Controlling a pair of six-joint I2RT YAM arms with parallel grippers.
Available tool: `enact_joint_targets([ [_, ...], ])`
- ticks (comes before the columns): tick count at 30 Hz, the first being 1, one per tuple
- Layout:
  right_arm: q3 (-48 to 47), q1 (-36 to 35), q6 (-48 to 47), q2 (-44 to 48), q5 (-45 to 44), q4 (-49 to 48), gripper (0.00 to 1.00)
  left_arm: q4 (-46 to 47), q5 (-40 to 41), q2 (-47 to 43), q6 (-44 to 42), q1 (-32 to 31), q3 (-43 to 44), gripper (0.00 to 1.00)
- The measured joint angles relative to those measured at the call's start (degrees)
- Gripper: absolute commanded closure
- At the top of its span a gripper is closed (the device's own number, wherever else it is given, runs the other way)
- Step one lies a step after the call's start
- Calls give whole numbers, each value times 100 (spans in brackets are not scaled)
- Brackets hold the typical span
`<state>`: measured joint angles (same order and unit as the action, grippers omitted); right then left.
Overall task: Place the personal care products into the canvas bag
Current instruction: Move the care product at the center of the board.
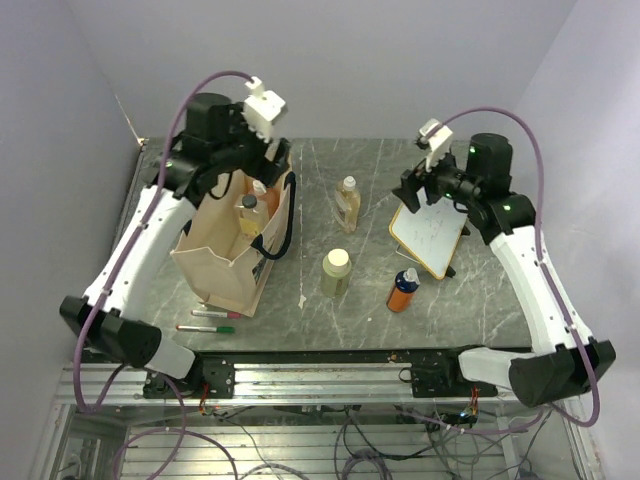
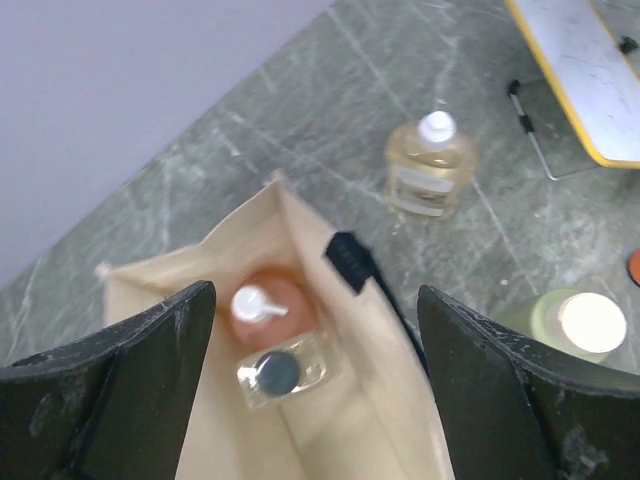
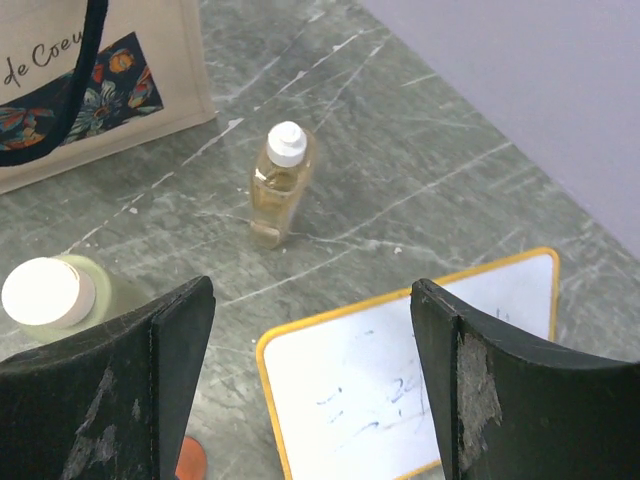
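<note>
Already inside the upright canvas bag [image 1: 225, 265] at the tabletop's left: salmon-pink bottle [image 2: 275, 305] and clear bottle [image 2: 282, 372], caps up, long axes vertical.
Outside on the grey marbled tabletop [image 1: 370, 325], likewise standing cap-up: amber bottle [image 1: 347, 203], pale green bottle [image 1: 336, 273], and orange bottle [image 1: 403, 290] just beside the whiteboard [image 1: 430, 235]. Left pincer [image 2: 315, 295] spread wide and empty above the bag mouth; right pincer [image 3: 312, 290] wide and empty over the whiteboard. Pale lilac walls around.
</note>
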<state>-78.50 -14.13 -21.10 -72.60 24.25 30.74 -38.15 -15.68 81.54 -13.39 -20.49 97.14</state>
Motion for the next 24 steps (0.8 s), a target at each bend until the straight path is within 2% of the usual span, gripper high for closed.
enact_joint_targets([
  [7,474,999,164,678,527,-66,20,-24,271,815,-210,-1134,402,4],
  [11,599,1331,219,800,743,-50,20,-11,483,1261,-260,-1644,584,4],
  [15,601,1499,271,817,966,-63,20,13,601,1860,-262,-1880,955,2],
  [24,695,1784,374,820,1285,-90,19,26,601,3174,-264,-1897,1744,1],
])
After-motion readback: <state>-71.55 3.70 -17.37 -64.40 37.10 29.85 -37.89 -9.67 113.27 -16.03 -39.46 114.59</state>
